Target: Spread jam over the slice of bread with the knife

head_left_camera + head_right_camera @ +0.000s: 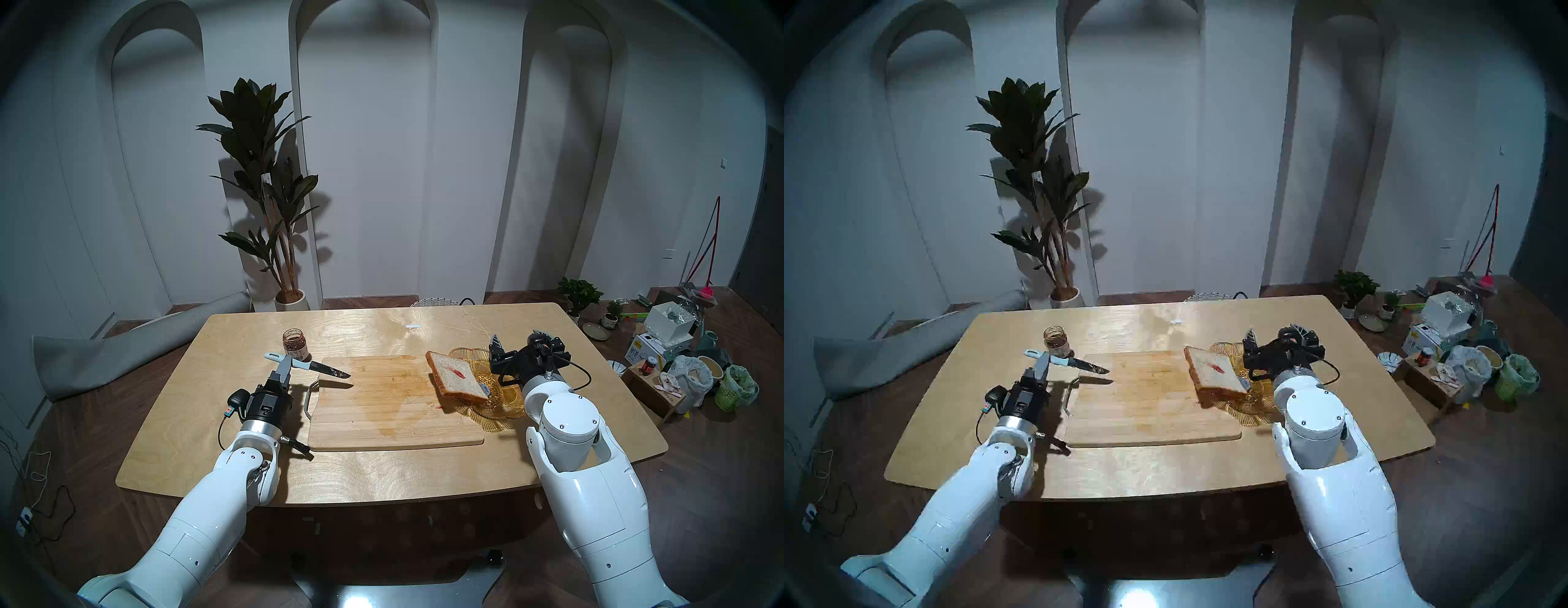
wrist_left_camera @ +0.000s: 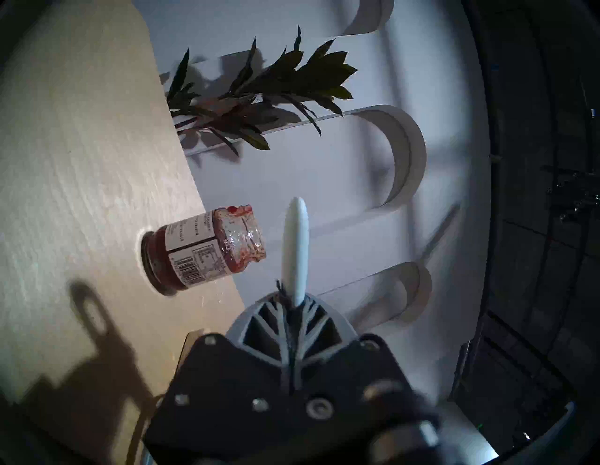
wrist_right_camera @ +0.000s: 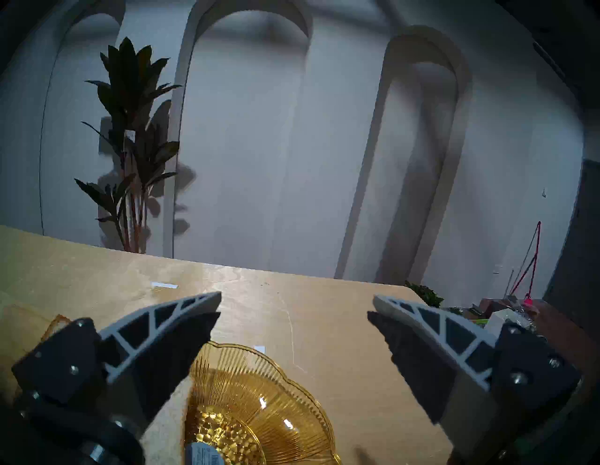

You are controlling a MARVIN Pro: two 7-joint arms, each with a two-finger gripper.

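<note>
Above the left end of the cutting board (image 1: 394, 403) we see the knife (image 1: 307, 366) held in the air by the left gripper (image 1: 285, 368), whose jaws are clamped on the pale handle. Its long axis runs nearly level across the table (image 1: 263, 446), the dark, smeared blade pointing right toward the slice of bread (image 1: 456, 375).

The bread sits tilted at the board's right end, leaning on the amber glass dish (image 1: 509, 401), with a short red smear of jam (image 1: 459, 373) on its face. The right gripper (image 1: 494, 358) hovers just beyond it, jaws spread wide and empty.

The left wrist view, turned on its side, shows us what the head views do not: the jam jar (image 2: 203, 248) has a printed label with a barcode, its mouth is open and red jam clings to the glass. From there only the handle's butt end (image 2: 294, 246) is visible; the blade is hidden. The right wrist view shows both fingers (image 3: 162, 334) far apart over the ribbed dish.

The table is pale plywood; the board is stained. Behind stand white arched walls and a tall potted plant (image 1: 263, 187), with clutter on the floor at right.
</note>
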